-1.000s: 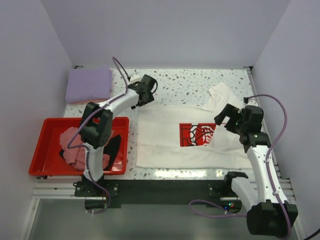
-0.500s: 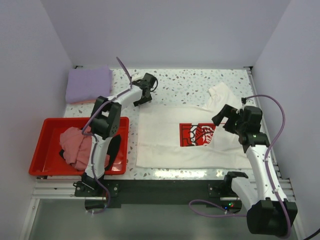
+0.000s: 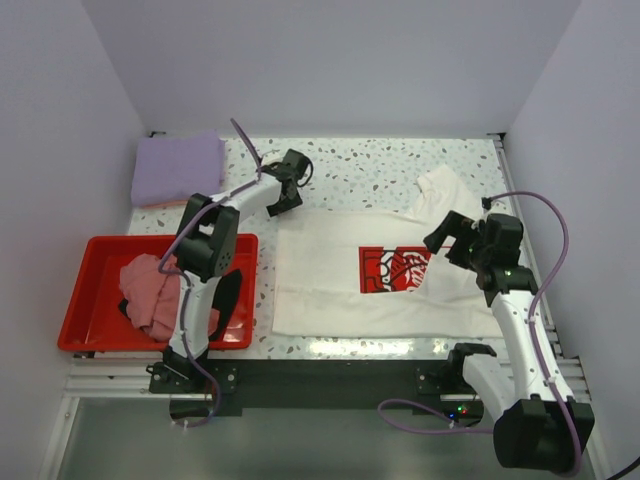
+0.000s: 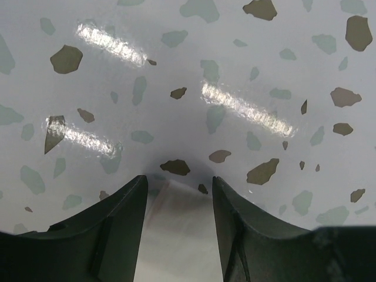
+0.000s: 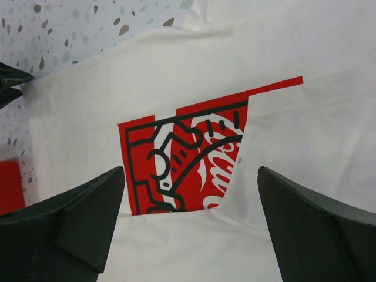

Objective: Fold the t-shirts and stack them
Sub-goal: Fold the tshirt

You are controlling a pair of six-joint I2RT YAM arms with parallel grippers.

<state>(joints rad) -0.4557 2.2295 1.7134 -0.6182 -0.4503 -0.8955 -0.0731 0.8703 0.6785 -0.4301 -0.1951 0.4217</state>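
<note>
Left claw narrower, astride cream-white t-shirt corner

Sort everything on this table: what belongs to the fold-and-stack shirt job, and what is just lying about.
Job: cream-white cloth t-shirt with red rectangular print, spread out; folded lavender cloth t-shirt, far left corner; crumpled pink cloth t-shirt; black cloth t-shirt beside it.
Lying about: red rectangular plastic tray holding those two; speckled tabletop.
</note>
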